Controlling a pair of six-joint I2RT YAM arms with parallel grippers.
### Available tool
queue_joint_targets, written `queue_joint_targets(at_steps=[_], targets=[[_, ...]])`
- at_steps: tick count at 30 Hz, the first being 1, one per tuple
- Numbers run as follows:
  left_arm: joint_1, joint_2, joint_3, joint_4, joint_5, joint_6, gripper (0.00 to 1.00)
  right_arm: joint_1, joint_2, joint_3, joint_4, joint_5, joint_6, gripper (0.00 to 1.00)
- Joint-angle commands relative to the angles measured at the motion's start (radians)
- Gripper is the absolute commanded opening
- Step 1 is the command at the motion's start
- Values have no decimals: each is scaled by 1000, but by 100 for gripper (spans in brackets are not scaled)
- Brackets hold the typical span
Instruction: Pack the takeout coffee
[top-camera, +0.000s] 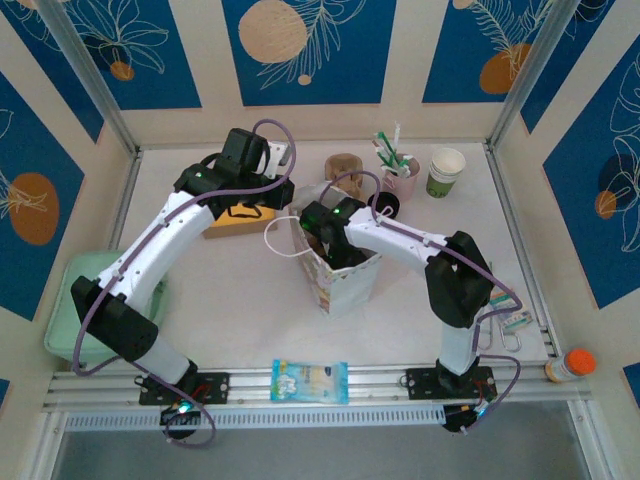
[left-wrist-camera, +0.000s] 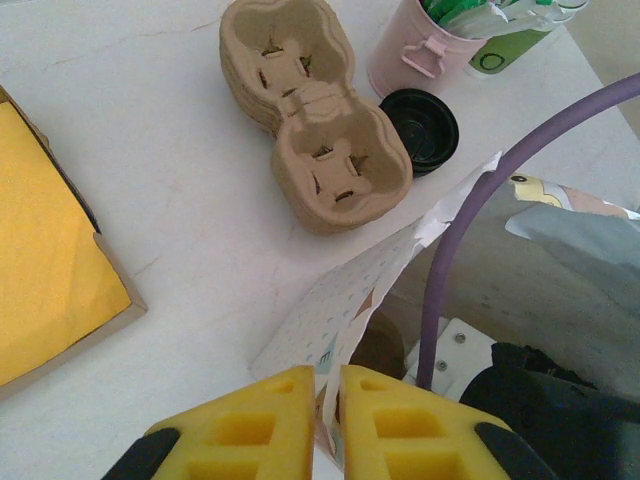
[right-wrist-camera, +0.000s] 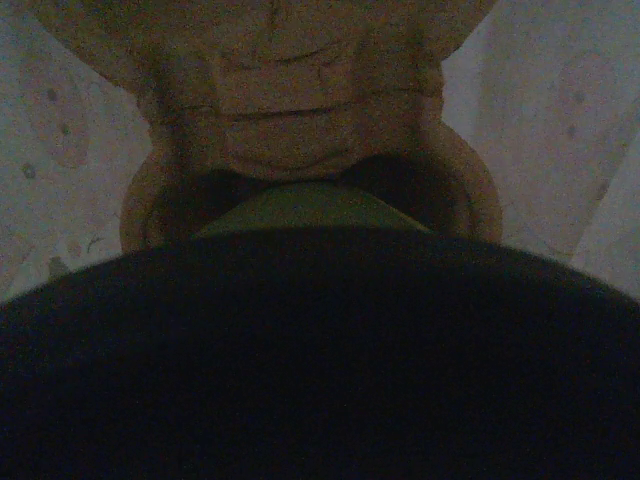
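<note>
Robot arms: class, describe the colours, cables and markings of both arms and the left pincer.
The left arm and right arm have white shells with black joints. A purple cable runs along each, and a green light glows near each wrist. The left pincer has blocky yellow fingers with recessed pockets.

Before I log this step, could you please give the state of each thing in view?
Bag: upright, open, rim pinched.
Left gripper: shut on bag.
Right gripper: inside bag, jaws hidden.
Cup: upright, unlidded.
Lid: loose, on no cup.
Carrier stack: empty.
</note>
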Motion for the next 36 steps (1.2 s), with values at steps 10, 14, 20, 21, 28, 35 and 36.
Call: queue_joint_targets(at_steps=[10,14,20,21,28,35,36], targets=[[-14,-18,35,-20,-14,12,15,-13,25,-75,70,-28,2,43],[-14,-18,35,-18,-14,10,15,-16,34,-90,89,-23,0,43],[-15,-20,33,-15,-13,10,15,-20,42,-118,123,-6,1,43],[-16,-20,32,-14,-13,11,15,-20,42,-124,131,-5,1,43],[-17,-20,29,-7,-8,9,15,-21,42,-154,180,28,1,43],[-17,-21,24,-5,-8,9,15,-29,44,-191,237,54,2,44],[-17,-21,25,-3,-8,9,15,-29,45,-195,244,53,2,44]])
